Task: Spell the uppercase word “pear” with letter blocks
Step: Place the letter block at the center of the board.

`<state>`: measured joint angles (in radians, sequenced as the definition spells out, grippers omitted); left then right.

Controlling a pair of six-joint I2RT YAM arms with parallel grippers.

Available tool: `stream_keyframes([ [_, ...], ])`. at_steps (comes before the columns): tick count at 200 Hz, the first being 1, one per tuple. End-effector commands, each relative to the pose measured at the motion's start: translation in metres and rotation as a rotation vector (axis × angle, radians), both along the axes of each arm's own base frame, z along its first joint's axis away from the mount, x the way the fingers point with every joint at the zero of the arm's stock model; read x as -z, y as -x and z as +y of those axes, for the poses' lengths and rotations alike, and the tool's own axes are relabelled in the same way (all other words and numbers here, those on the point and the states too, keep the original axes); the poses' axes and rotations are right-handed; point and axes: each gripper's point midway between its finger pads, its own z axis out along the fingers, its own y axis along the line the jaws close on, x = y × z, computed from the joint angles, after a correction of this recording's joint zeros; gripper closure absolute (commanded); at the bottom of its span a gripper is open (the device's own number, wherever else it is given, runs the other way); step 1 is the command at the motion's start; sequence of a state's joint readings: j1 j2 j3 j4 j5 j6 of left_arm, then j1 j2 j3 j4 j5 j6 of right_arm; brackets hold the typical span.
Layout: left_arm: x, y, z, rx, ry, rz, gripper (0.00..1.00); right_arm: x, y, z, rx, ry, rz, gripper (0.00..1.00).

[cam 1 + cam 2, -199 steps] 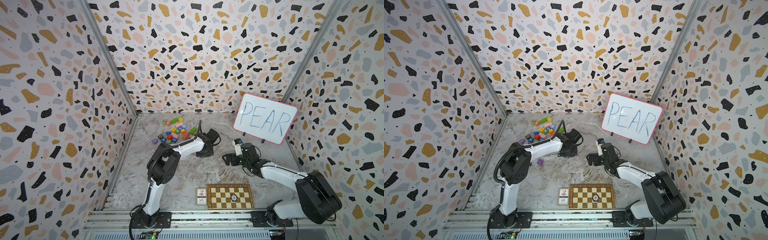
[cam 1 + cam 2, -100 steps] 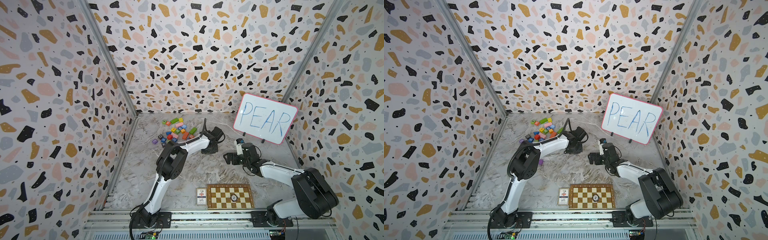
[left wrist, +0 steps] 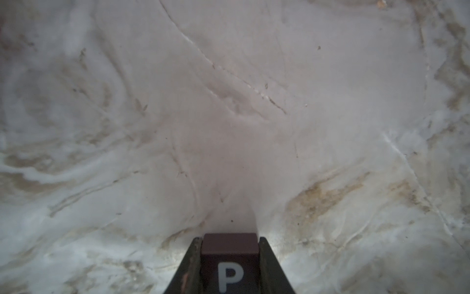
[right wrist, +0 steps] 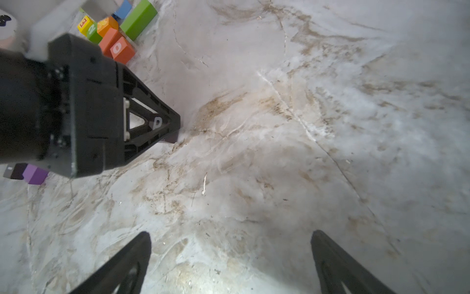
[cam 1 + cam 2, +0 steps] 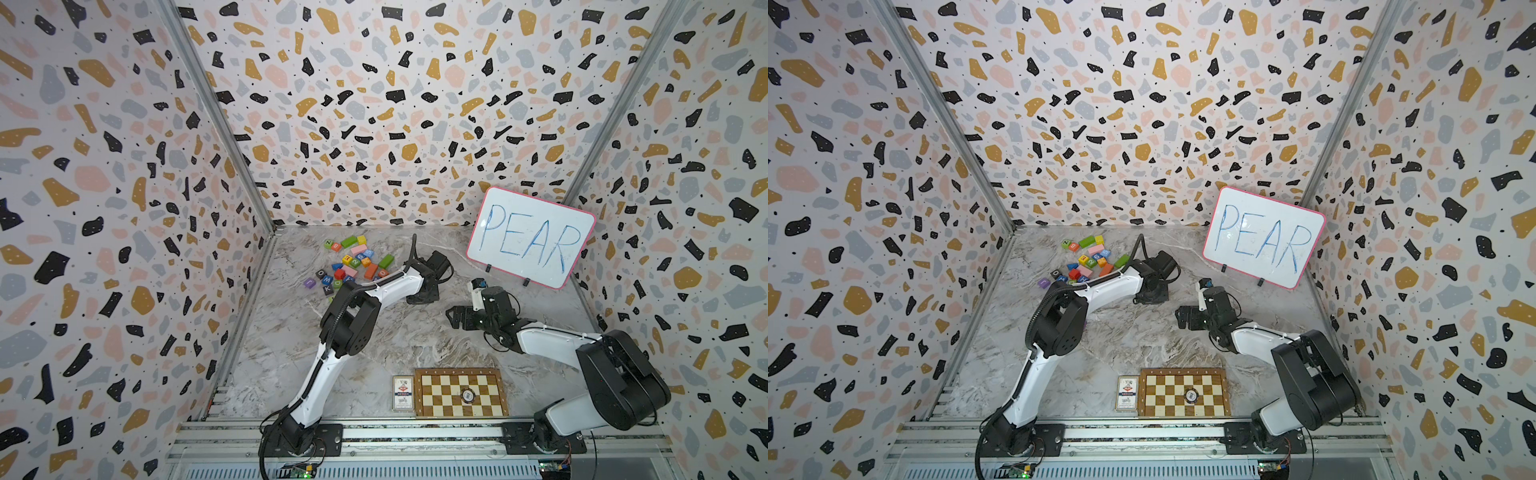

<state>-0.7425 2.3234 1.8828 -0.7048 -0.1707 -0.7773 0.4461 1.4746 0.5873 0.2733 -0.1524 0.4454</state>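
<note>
Two left fingers (image 3: 189,269) clench the P block (image 3: 230,248) near the surface (image 3: 254,101); right fingers (image 4: 127,264) gape. Crooked release could tumble it.

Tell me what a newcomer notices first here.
The whiteboard reading PEAR stands at the table's back right. The left gripper is shut on the dark P block, close to bare marble, with the colourful block pile to its left. The right gripper hovers open nearby.

whiteboard (image 5: 1264,237) reading pear right rear; letter blocks (image 5: 1089,261) heaped left rear; chessboard (image 5: 1183,392) front edge.
</note>
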Motion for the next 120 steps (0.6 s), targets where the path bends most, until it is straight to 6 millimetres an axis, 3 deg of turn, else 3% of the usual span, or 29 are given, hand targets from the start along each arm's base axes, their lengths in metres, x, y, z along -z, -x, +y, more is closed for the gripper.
stream_keyframes([
  [1,-0.001,-0.002,0.002,0.019,-0.043,-0.013,0.7,0.001,0.0,-0.003,0.014,-0.006,-0.002,0.01],
  [120,0.001,-0.001,-0.049,0.073,0.064,0.011,0.68,-0.001,-0.002,-0.025,0.087,-0.019,-0.002,0.01],
])
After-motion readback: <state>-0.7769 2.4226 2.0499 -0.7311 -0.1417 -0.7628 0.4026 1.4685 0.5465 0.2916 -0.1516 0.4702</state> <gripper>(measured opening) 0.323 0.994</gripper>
